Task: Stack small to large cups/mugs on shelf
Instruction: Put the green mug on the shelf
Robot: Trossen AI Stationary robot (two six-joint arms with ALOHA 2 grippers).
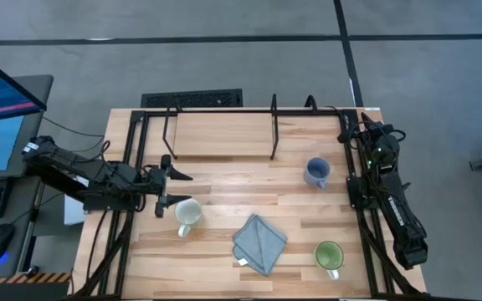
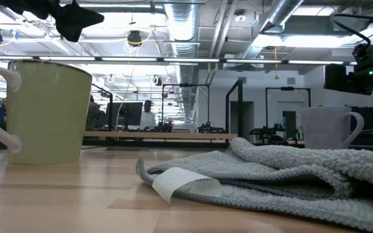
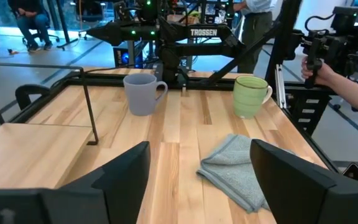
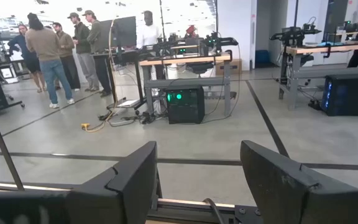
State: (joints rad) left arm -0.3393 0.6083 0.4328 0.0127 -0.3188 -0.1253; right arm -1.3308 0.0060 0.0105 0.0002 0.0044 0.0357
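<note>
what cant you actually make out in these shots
- White mug: absent from the left wrist view, below the open left gripper; the low view cuts its handle at the edge.
- Green mug: missing from the low view.
- Shelf: the low view shows it only as a thin distant board.
- Blue-grey mug: its base is hidden behind the cloth in the low view.
- Right gripper: its own view faces the room, no mugs.

A robotics lab: exposed ceiling ducts (image 2: 193, 19), other arm rigs (image 4: 185, 46), concrete floor (image 4: 185, 134).
</note>
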